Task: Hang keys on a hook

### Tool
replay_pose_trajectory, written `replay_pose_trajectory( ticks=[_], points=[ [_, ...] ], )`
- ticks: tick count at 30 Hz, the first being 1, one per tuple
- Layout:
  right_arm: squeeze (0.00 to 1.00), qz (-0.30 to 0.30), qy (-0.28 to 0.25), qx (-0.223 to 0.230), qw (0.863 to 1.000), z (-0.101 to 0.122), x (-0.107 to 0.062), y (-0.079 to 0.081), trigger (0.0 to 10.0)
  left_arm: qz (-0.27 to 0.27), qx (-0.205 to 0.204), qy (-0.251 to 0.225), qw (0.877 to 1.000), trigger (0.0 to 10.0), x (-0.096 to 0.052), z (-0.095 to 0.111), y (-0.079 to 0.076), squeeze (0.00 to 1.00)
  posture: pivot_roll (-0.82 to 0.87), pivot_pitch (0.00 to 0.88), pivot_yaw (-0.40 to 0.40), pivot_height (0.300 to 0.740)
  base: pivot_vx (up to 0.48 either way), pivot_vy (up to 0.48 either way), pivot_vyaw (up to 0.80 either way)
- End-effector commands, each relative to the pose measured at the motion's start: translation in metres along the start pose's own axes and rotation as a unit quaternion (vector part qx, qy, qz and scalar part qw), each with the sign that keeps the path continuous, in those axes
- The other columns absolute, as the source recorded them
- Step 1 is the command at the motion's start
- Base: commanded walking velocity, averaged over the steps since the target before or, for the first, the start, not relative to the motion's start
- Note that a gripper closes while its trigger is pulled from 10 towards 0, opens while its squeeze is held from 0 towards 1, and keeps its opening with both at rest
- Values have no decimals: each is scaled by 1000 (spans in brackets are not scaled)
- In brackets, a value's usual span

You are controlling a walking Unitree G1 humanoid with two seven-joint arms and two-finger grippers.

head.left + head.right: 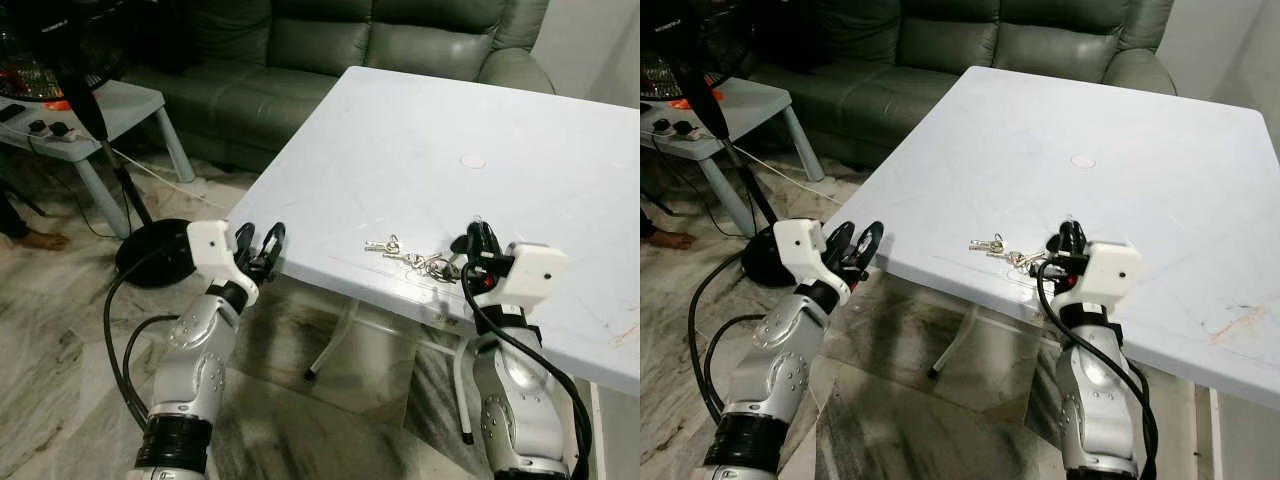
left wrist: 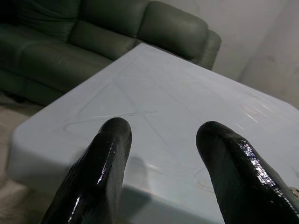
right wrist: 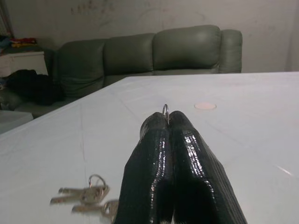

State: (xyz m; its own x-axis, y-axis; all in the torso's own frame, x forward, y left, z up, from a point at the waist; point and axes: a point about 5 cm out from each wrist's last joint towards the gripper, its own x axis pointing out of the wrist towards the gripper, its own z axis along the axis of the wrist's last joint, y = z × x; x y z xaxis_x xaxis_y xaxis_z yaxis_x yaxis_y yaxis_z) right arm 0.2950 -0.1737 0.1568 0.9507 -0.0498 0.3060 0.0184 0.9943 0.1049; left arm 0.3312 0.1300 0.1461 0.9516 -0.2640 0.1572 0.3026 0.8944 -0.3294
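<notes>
Key ring (image 3: 165,110) half-hidden in right gripper (image 3: 168,117)

Head views: even, diffuse room light, moderately bright. White desk (image 1: 430,150) is the brightest area, no blown highlights; soft shadow under its near edge onto the marble floor (image 1: 60,330). Green sofa (image 1: 300,60) is dim, its far left corner nearly black. Both frames are sharp with no motion blur.

Left wrist view: dim, soft focus, and the black fingers (image 2: 100,172) carry small specular glints.

Right wrist view: brighter, with a pale wall (image 3: 140,18) behind; glossy streaks on the fingers (image 3: 187,158); keys (image 3: 86,196) slightly blurred.
</notes>
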Motion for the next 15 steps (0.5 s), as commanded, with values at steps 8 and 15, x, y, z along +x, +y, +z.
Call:
replay_pose_trajectory(
  ticks=[8,15],
  points=[
    [0,-22,37,-25,999,-10,-16,-14,10000,21,8,20,1000,10000,-8,-3,16,0,-12,68,46,740,0,0,0],
    [0,-15,35,-26,999,-8,-10,-12,10000,18,5,12,1000,10000,-2,5,20,0,-1,43,39,740,0,0,0]
  ],
)
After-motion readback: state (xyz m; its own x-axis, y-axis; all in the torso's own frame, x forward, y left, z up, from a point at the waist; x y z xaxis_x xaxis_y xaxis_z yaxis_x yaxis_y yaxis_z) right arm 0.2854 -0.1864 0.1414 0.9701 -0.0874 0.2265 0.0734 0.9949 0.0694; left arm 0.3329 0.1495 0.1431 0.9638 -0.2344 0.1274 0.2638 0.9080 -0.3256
